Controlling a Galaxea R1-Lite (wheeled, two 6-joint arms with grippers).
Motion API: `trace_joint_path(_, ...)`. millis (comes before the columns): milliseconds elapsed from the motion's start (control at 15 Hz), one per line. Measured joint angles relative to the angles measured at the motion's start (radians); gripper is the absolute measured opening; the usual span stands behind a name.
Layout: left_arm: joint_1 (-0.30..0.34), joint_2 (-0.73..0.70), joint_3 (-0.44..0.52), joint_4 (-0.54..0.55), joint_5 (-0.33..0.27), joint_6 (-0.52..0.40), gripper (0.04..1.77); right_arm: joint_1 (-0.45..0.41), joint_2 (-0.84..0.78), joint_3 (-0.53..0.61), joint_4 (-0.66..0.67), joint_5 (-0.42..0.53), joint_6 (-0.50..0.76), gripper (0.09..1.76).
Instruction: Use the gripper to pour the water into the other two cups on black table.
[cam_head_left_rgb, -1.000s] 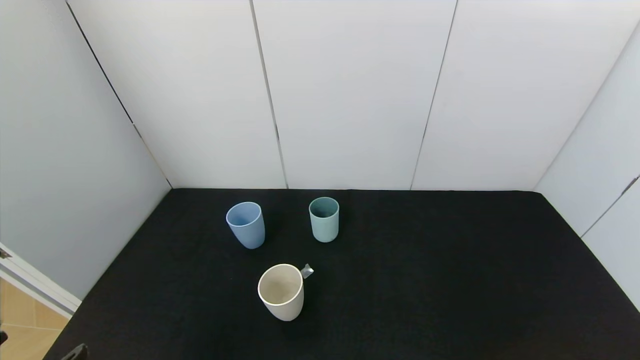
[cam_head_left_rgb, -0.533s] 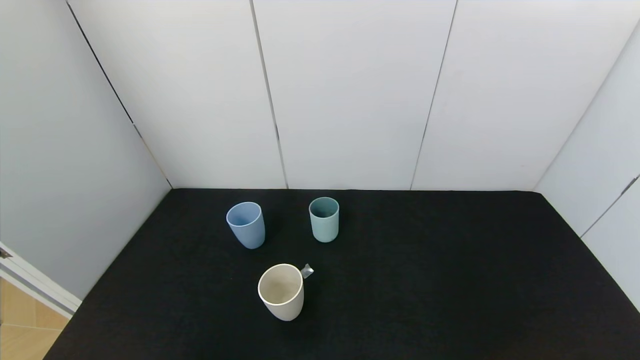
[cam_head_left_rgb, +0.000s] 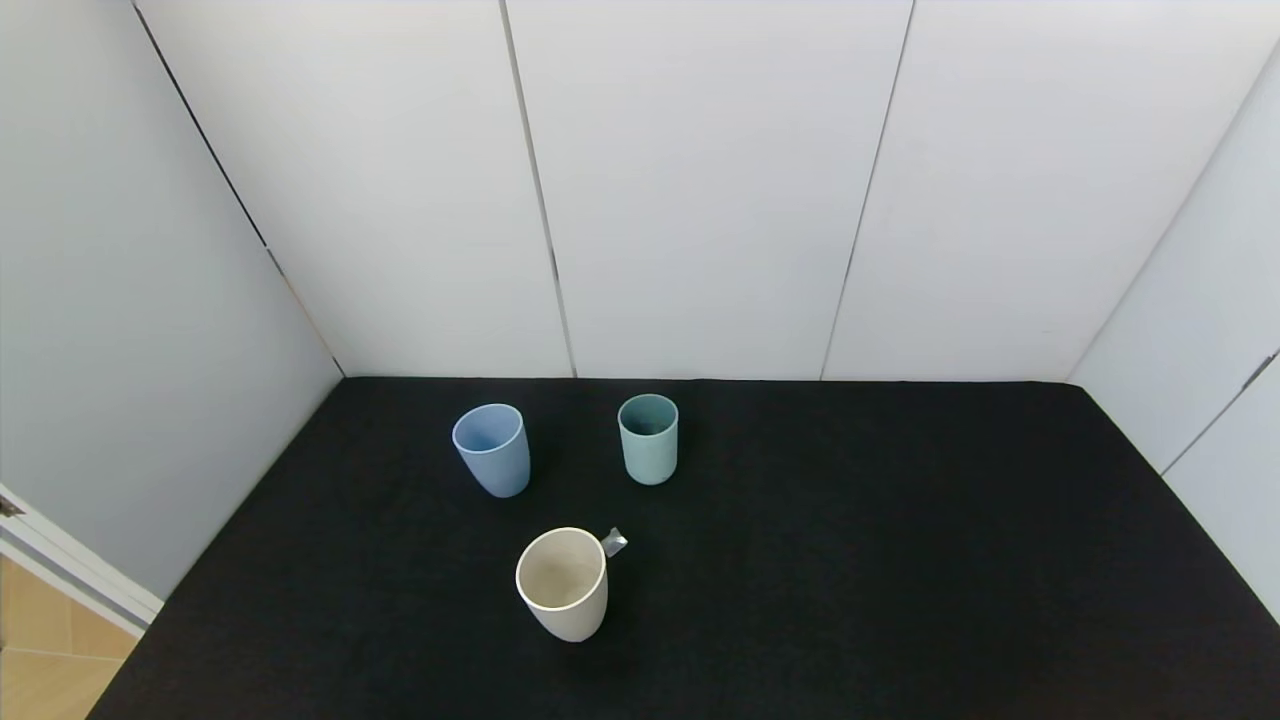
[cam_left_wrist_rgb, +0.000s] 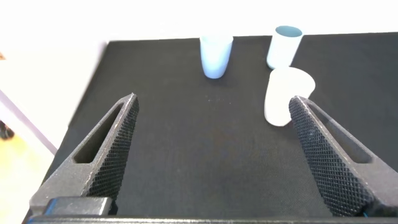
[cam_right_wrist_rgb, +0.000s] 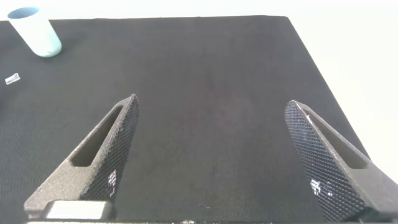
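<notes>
The black table (cam_head_left_rgb: 850, 560) fills the lower half of the head view, walled in on three sides by pale panels (cam_head_left_rgb: 700, 190); a strip of light wood floor (cam_head_left_rgb: 45, 650) shows past its near left corner. Three handleless cups stand upright on the left-centre of the cloth, well apart from one another. The cream-white cup (cam_head_left_rgb: 563, 583) is nearest the robot, with a small scrap of clear tape (cam_head_left_rgb: 614, 542) lying on the table just beside its far right rim. Behind it, the light blue cup (cam_head_left_rgb: 491, 449) stands to the left and the teal-green cup (cam_head_left_rgb: 648, 438) to the right, both near the back wall. No water can be made out in any cup.

Neither arm appears in the head view. In its wrist view the left gripper (cam_left_wrist_rgb: 211, 155) hovers well above the near left part of the table, jaws spread wide with nothing between them; only bare cloth separates it from the cups, the cream-white one closest. The right gripper (cam_right_wrist_rgb: 211, 155) hangs over the right side, also wide open and holding nothing, with the teal-green cup far off.
</notes>
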Motion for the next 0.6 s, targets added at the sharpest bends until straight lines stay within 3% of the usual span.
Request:
trace_joint_path(333, -0.004, -0.08, 0.054, 0.0, 0.032, 0.086, 1.72, 0.0, 0.0, 0.0, 0.0, 0.0, 0.0, 1.71)
trace_joint_path(600, -0.004, -0.089, 0.059, 0.052, 0.06, 0.024, 1.72, 0.0, 0.0, 0.0, 0.0, 0.0, 0.0, 1.71)
